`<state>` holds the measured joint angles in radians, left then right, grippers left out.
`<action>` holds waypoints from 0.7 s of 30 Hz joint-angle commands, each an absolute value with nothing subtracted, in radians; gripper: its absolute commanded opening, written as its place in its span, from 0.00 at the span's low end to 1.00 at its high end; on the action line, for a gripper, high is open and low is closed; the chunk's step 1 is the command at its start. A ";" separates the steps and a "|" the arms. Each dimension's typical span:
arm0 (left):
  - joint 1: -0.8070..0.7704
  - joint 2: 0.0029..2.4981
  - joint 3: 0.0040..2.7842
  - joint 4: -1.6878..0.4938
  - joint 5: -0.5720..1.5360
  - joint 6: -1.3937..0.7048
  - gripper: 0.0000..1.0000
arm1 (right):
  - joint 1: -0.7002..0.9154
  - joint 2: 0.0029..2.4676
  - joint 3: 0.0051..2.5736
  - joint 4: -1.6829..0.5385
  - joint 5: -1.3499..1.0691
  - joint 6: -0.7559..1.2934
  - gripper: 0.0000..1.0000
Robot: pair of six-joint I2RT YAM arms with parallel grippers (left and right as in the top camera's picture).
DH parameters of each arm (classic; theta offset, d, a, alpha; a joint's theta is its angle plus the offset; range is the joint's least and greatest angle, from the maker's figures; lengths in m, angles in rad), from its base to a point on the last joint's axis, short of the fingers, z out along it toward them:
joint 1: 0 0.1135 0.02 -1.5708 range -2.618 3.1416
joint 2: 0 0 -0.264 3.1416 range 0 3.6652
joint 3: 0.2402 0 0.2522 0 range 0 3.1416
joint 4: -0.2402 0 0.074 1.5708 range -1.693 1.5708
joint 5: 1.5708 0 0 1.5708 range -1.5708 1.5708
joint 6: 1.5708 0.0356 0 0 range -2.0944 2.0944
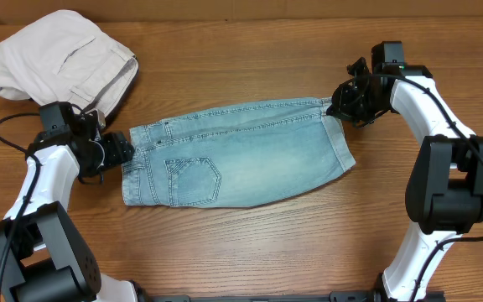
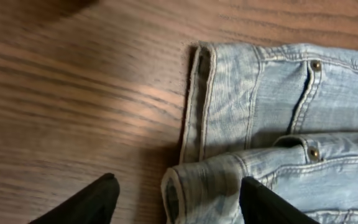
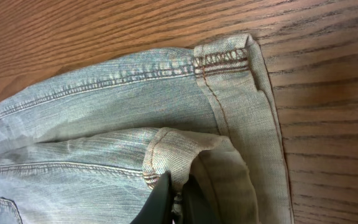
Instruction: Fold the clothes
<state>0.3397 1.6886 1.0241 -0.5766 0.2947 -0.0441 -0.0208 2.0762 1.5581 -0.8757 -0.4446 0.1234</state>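
The light blue faded jeans (image 1: 241, 151) lie folded flat across the middle of the table, waistband to the left, leg hems to the right, one back pocket up. My left gripper (image 1: 122, 153) is open at the waistband's corner; in the left wrist view its fingers (image 2: 178, 200) straddle the rolled waistband edge (image 2: 197, 180) without closing on it. My right gripper (image 1: 340, 104) is at the jeans' far right corner. In the right wrist view it (image 3: 178, 198) is shut on a raised fold of the top hem layer (image 3: 173, 149), lifted slightly off the layer below.
Crumpled beige khaki trousers (image 1: 61, 59) lie at the back left corner, just behind my left arm. The wooden table (image 1: 250, 243) shows bare wood in front of the jeans and to their right.
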 commanded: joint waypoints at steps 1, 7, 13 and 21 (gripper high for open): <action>0.331 1.721 1.039 -0.559 0.282 0.015 0.58 | -0.036 2.040 1.572 -0.874 -0.435 0.124 0.04; 0.331 1.793 1.039 -0.544 0.386 0.066 0.41 | -0.036 2.040 1.572 -0.873 -0.435 0.127 0.04; 0.331 1.803 1.039 -0.541 0.413 0.068 0.18 | -0.036 2.040 1.572 -0.873 -0.435 0.127 0.04; 0.334 1.748 1.105 -0.624 0.446 0.064 0.04 | -0.048 2.017 1.573 -0.881 -0.436 0.132 0.04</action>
<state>0.3397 1.7954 1.0527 -0.5949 0.3977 0.0525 -0.0288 2.0754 1.5581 -0.8780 -0.4438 0.1276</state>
